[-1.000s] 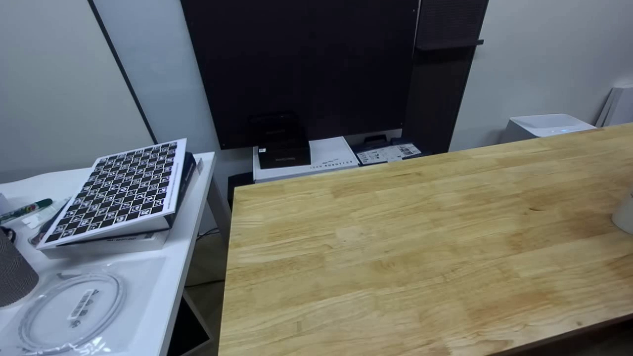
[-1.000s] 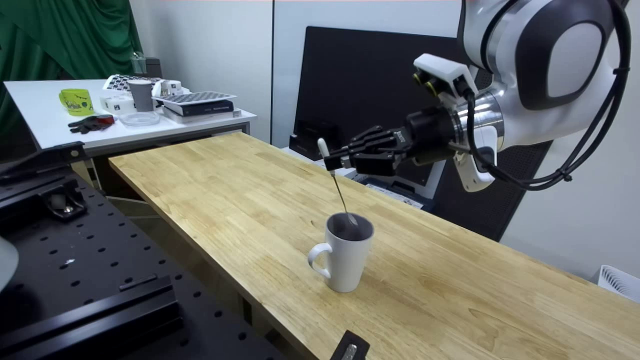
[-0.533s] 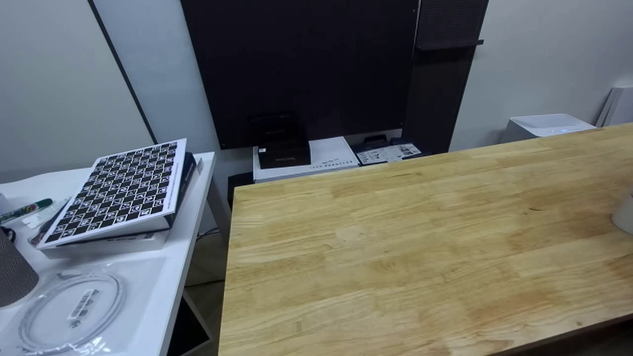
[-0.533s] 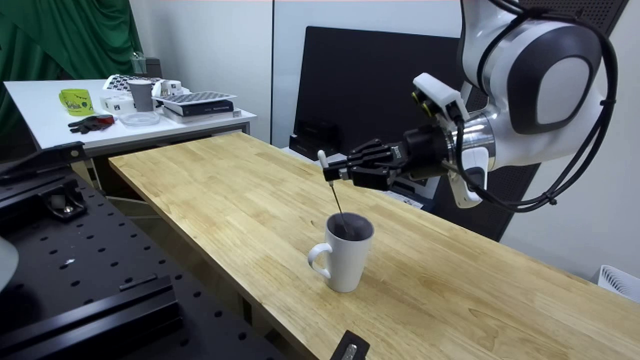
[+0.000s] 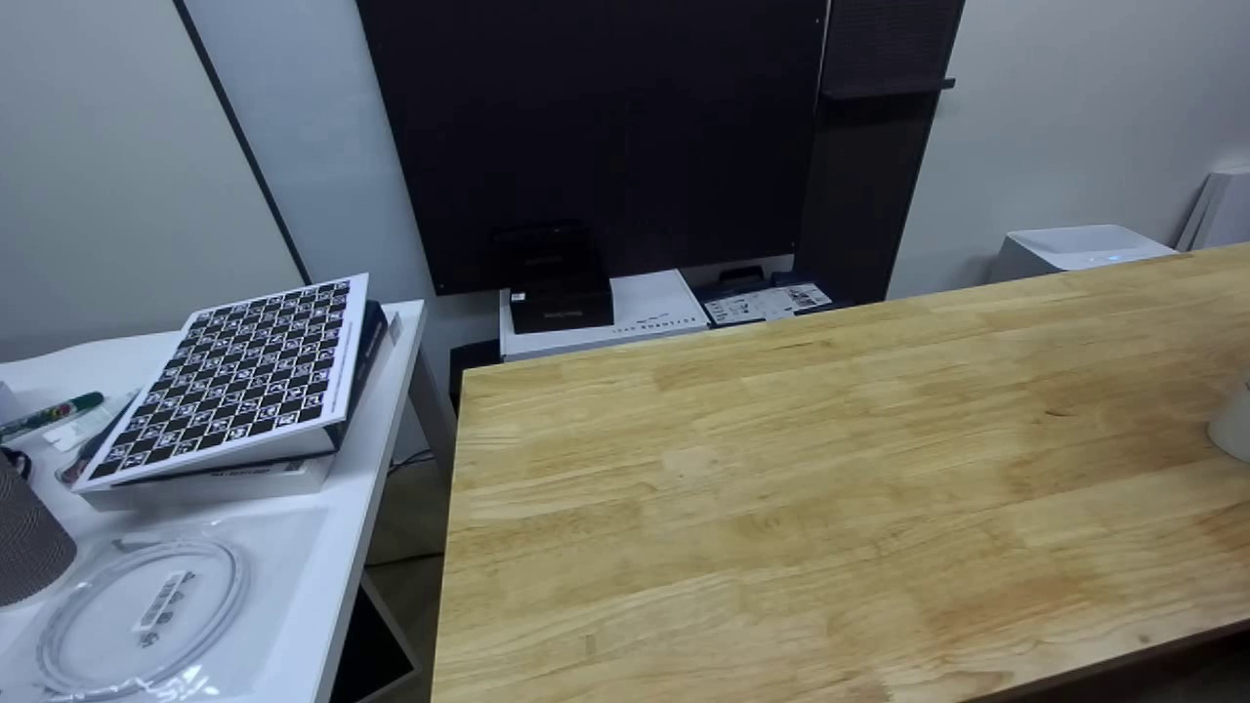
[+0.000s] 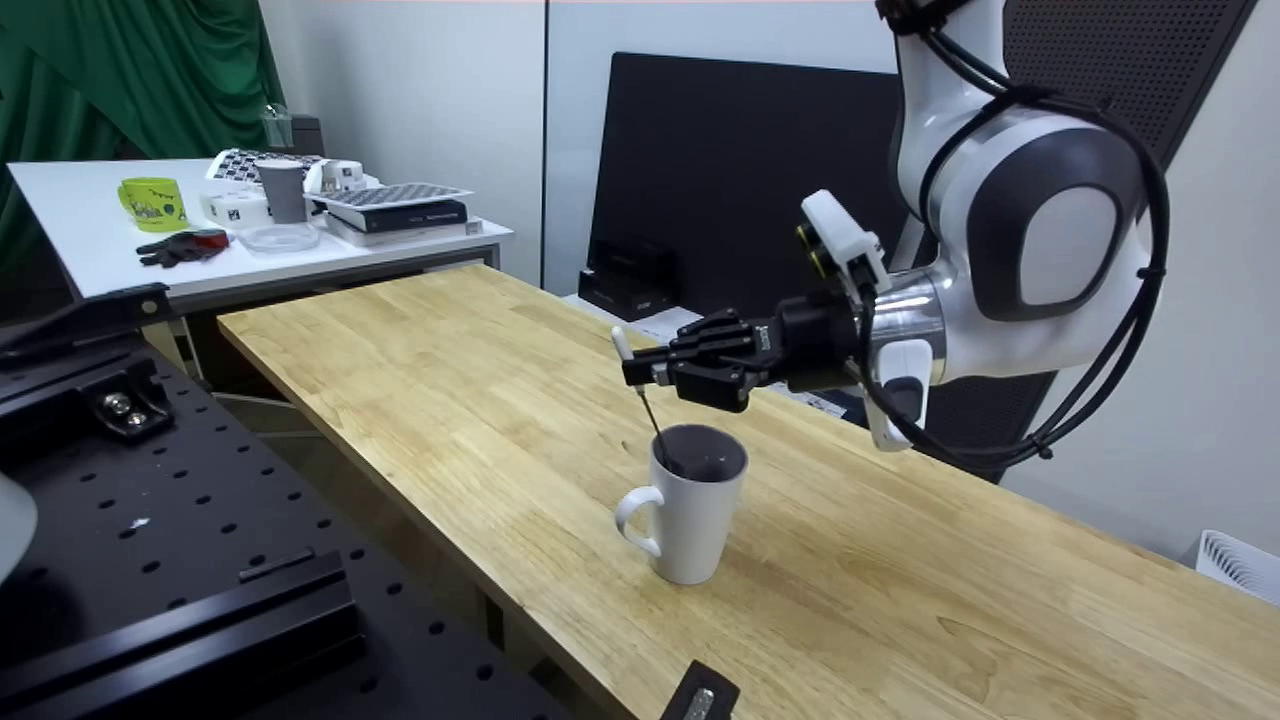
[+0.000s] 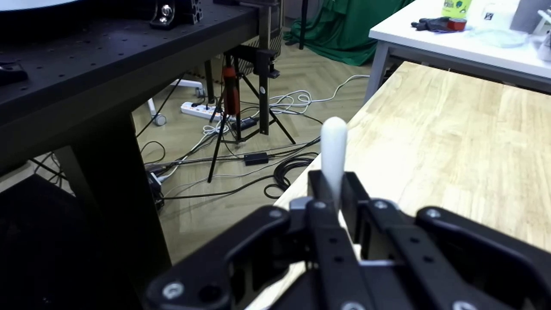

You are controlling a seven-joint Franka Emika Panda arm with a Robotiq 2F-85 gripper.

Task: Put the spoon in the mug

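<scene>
The white mug (image 6: 698, 525) with grey inside stands upright on the wooden table, its handle to the left; only its edge shows in an exterior view (image 5: 1235, 430). My gripper (image 6: 640, 370) is above and left of the mug's mouth, shut on the spoon's white handle (image 6: 622, 343). The spoon's thin stem (image 6: 651, 412) slants down, and its lower end is inside the mug's mouth near the left rim. The bowl is barely visible there. In the wrist view the spoon's handle (image 7: 333, 146) stands up between the fingertips (image 7: 338, 191); stem and mug are hidden.
The wooden table (image 6: 450, 370) has a long edge beside a black perforated bench (image 6: 300, 500). A white side table (image 6: 90, 220) holds a green mug (image 6: 153, 204), a grey cup (image 6: 283, 190) and books. A dark panel (image 6: 740, 180) stands behind.
My gripper has moved down and to the left with the spoon. The spoon's lower end has gone lower into the mug's mouth and shifted toward the left rim. The mug has not moved.
</scene>
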